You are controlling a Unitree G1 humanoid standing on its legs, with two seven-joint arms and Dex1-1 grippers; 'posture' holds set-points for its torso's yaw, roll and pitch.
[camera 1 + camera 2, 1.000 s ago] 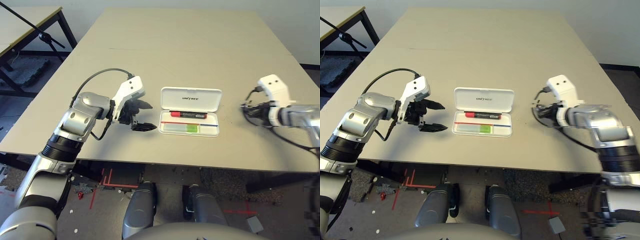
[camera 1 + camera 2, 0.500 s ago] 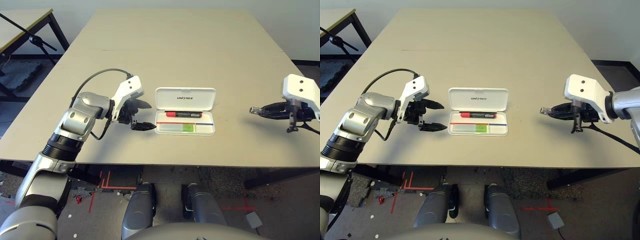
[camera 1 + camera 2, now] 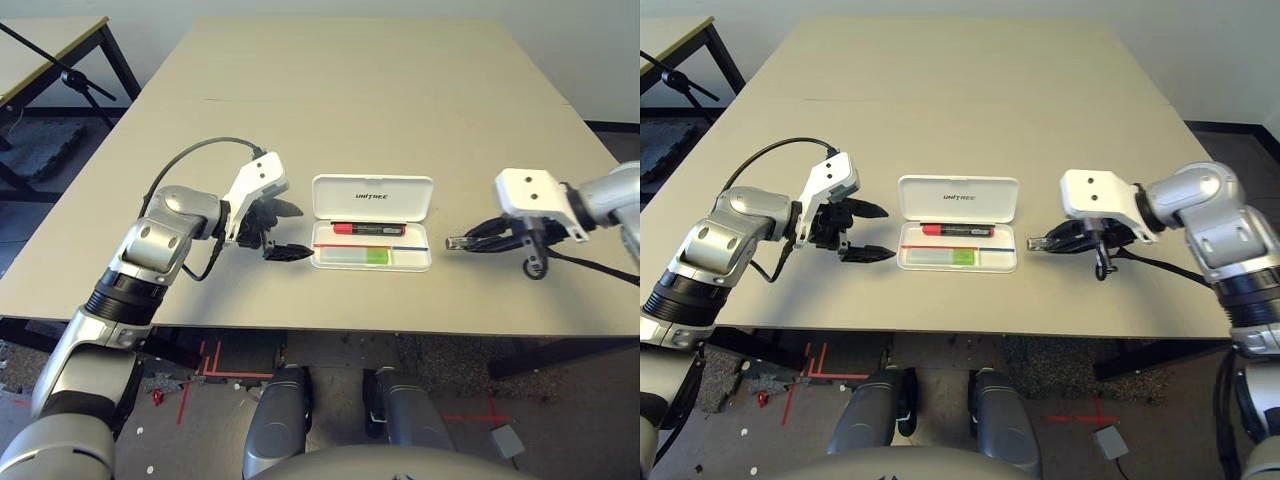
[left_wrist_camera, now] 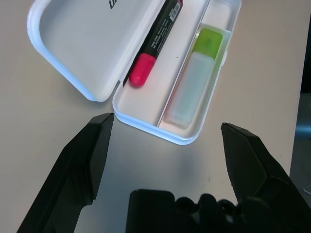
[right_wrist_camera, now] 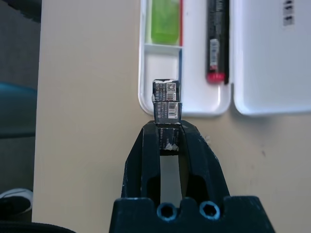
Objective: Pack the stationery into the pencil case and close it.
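One dark block [image 5: 167, 105] between right fingers [image 5: 146, 155]

both forearms are brushed silver with rounded, bulbous joint housings; the left arm [image 3: 150, 250] carries a black ribbed collar below its elbow housing and a black cable looping from the silver shell over to the wrist; each wrist bears a white angular camera block with small dark dots on its face; the left gripper [image 4: 165, 145] has two broad, matte black tapered fingers; the right gripper [image 5: 167, 128] has slim black fingers rising from a black base with two round socket screws; a black cable trails behind the right arm [image 3: 1200, 215]
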